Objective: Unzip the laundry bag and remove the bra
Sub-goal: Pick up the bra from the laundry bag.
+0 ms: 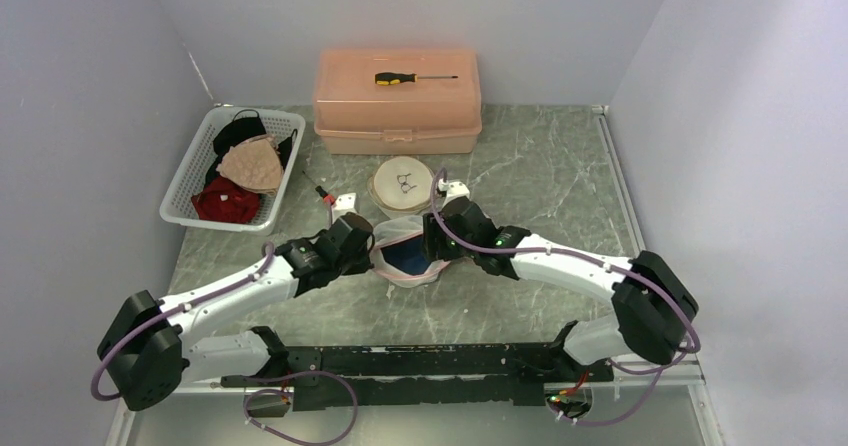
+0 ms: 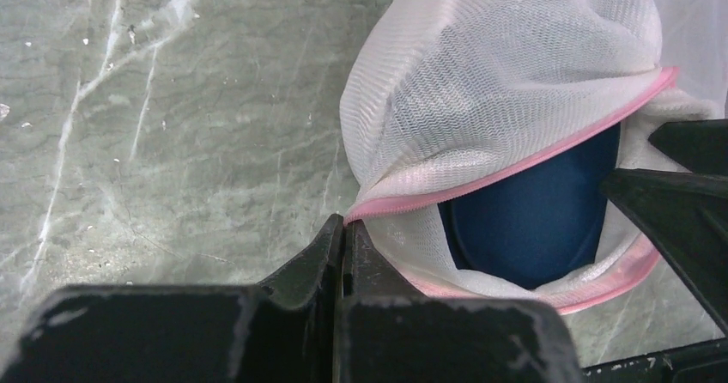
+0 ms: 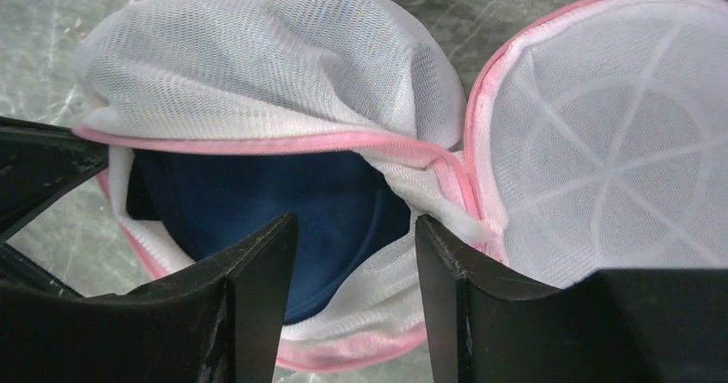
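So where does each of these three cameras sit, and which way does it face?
Top external: above and behind, looking down at the table; left arm and right arm show whole.
Left wrist: on the left arm, looking along its shut left pincer at the pink edge of the laundry bag.
Right wrist: on the right arm, looking past its open right pincer at the blue bra inside the bag.
Shared: both wrist views show the bag's opening and bra.

Jaws pinch pink edge of laundry bag (image 2: 506, 74); blue bra (image 2: 532, 220) inside.
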Robot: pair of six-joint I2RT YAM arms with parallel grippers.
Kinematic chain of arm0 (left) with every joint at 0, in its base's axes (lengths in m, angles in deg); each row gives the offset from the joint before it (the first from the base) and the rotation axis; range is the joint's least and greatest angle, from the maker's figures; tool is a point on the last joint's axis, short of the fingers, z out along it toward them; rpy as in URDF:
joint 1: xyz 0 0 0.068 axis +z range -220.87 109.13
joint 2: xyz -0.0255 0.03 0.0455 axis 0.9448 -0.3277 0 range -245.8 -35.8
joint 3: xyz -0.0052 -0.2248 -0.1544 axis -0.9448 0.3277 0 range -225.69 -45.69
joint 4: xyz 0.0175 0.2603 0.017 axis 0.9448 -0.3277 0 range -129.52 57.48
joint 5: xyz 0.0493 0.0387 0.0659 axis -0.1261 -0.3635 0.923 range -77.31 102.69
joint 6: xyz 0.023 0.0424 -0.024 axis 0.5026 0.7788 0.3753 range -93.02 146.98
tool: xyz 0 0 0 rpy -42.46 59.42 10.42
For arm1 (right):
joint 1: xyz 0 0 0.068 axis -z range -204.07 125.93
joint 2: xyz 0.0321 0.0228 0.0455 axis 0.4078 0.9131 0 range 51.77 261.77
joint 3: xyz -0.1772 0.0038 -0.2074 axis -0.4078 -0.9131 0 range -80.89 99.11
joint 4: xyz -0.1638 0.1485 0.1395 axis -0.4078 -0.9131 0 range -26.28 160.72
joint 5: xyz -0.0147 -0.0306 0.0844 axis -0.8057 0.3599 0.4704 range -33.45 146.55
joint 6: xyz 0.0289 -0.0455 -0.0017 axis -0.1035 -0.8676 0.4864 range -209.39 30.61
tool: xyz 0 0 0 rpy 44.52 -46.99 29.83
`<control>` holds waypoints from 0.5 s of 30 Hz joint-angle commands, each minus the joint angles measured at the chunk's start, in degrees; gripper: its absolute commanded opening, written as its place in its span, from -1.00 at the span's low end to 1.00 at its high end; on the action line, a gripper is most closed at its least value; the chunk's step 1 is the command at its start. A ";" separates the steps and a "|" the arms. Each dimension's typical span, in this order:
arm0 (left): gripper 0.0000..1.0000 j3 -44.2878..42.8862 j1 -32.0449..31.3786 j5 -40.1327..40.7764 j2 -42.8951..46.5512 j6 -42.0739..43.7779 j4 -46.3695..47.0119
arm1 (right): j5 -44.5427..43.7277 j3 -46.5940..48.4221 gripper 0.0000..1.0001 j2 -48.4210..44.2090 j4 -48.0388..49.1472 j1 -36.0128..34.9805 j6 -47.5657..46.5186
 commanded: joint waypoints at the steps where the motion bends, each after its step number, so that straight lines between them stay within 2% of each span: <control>1: -0.95 1.03 0.09 -3.85 2.61 0.39 1.98 | -0.34 -1.42 0.15 -5.21 1.65 -0.89 -0.35; 7: -0.95 0.76 0.04 -10.14 3.61 1.81 8.13 | 2.26 -1.54 0.18 -9.67 5.76 -1.38 0.16; 15: -0.95 -1.26 0.03 -11.72 0.16 1.61 9.83 | 6.91 0.67 0.17 -2.99 6.68 -1.14 1.33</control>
